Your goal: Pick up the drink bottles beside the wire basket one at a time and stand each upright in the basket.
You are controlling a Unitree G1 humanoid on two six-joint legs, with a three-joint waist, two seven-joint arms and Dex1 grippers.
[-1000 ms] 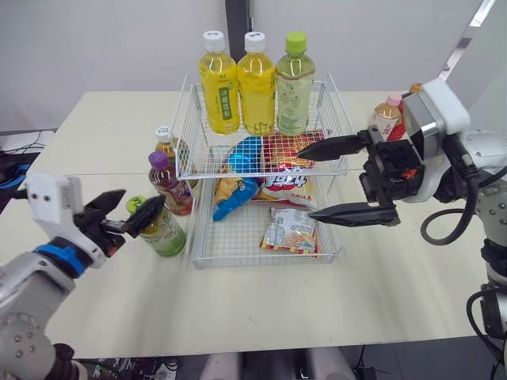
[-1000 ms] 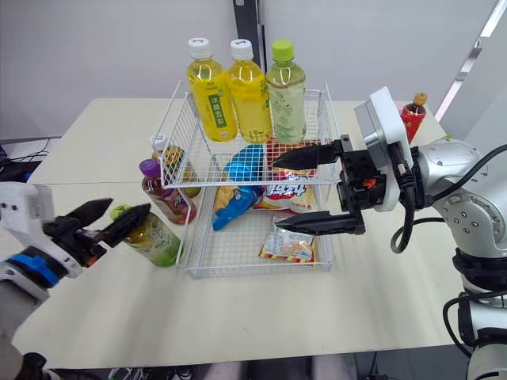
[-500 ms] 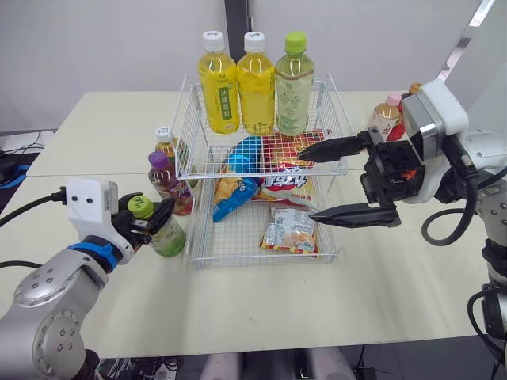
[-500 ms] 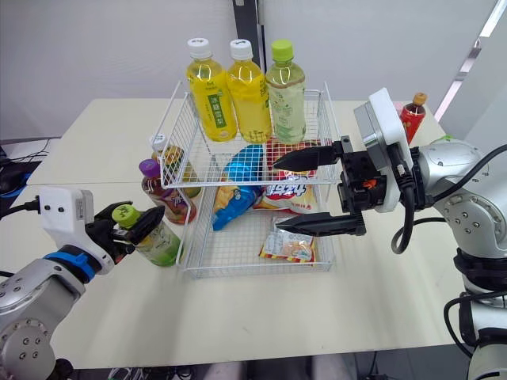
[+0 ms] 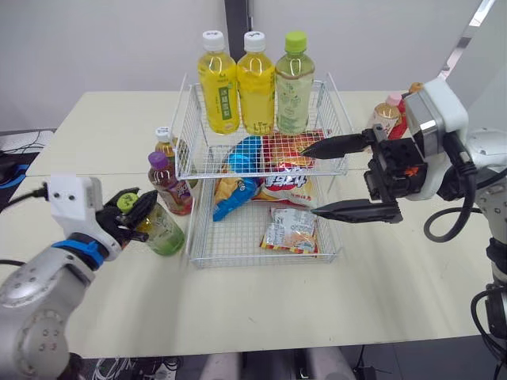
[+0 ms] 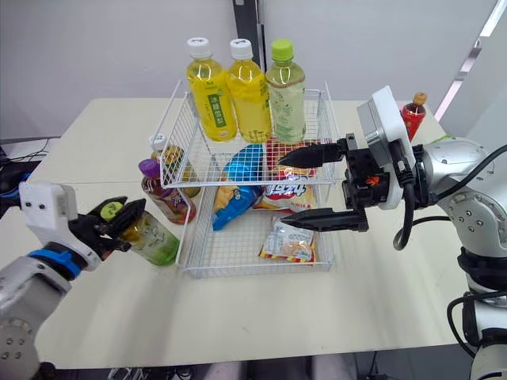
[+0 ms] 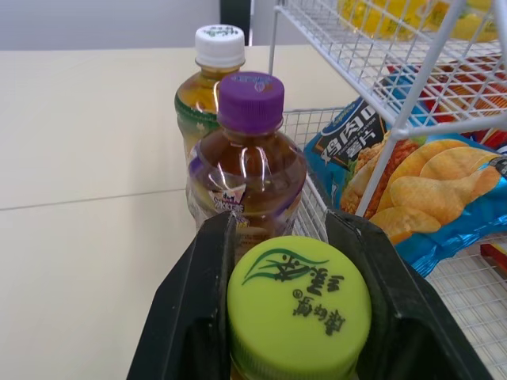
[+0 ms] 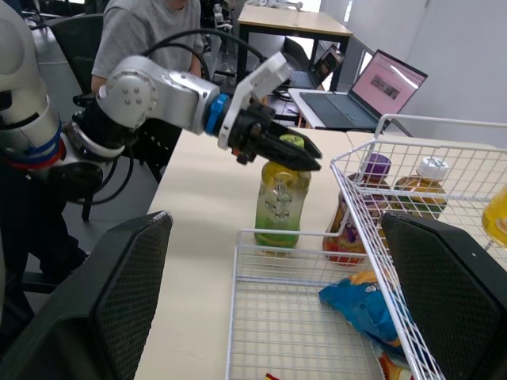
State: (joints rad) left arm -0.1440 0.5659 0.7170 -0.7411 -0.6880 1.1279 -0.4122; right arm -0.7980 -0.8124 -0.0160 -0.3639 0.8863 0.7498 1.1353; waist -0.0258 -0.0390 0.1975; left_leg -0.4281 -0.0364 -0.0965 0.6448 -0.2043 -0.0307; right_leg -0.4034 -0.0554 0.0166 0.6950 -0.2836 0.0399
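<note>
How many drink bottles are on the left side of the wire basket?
3. A green-capped bottle of pale green drink, clasped at its cap by the left pincer; a purple-capped brown bottle beside it; a white-capped amber bottle farther back. None looks hidden.

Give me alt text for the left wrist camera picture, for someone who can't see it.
The left gripper is shut on the cap of a green-capped bottle. Beyond it on the table stand a purple-capped bottle and a white-capped bottle, beside a wire basket holding a bag of chips.
</note>
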